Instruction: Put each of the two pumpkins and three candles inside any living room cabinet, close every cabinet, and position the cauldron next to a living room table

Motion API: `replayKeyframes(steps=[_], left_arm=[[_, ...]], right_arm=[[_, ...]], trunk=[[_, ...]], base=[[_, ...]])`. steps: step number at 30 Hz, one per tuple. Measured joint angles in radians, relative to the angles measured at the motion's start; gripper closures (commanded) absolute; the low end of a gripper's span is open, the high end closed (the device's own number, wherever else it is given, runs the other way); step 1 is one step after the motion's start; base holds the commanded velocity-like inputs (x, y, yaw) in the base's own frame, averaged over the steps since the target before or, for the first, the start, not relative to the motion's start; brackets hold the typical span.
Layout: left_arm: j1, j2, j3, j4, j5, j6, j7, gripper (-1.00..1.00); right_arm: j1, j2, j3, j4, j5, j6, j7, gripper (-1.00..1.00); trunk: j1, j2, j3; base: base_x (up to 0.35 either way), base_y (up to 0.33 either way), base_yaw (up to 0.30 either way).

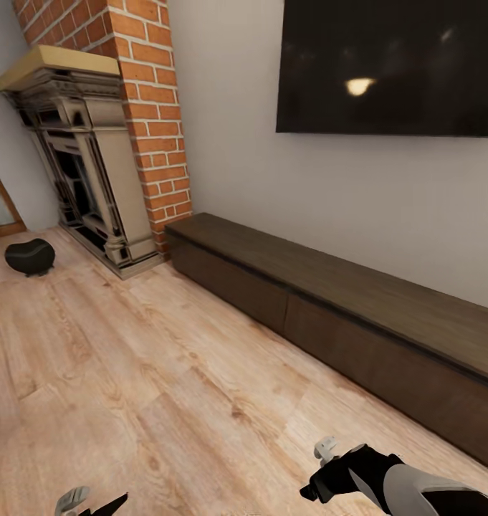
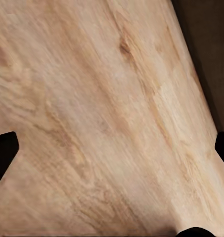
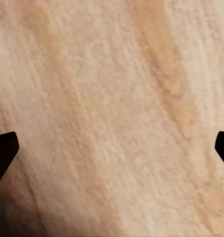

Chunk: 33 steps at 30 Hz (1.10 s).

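Both arms ride low and empty-handed over the pale plank floor (image 1: 165,387), facing the closed cabinet wall.

At far left the small round-bellied black cauldron (image 1: 29,256) sits on the floor beside the red brick fireplace (image 1: 140,107); rightward, the long, low, dark brown wooden cabinet (image 1: 329,308) shows flat, shut fronts. The left tool (image 2: 112,148) and the right tool (image 3: 112,148) each spread wide, holding nothing.

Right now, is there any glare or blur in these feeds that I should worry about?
Head view: sharp, with one bright lamp reflection on the black wall-mounted screen; the long dark brown wooden cabinet reads clearly, fronts shut. Left and right wrist views: soft, close-up pale wood plank floor, evenly lit, without glare.
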Motion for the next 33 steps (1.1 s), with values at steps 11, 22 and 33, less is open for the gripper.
replayKeyframes(steps=[11,22,33], left_arm=[[0.000,0.000,-0.001,0.000,0.000,0.000,0.000,-1.00],[0.000,0.000,0.000,0.000,0.000,0.000,0.000,-1.00],[0.000,0.000,-0.001,0.000,0.001,0.000,0.000,-1.00]], right_arm=[[0.000,0.001,0.000,0.001,0.003,0.000,-0.004,-1.00],[0.000,0.001,0.000,0.002,0.005,-0.002,-0.006,-1.00],[0.000,0.001,0.000,0.002,0.005,-0.002,-0.006,-1.00]], trunk=[[-0.001,0.000,0.000],[-0.001,0.000,0.000],[-0.001,0.000,0.000]], base=[[0.085,0.244,0.291],[0.297,0.158,0.291],[0.320,0.116,0.291]])
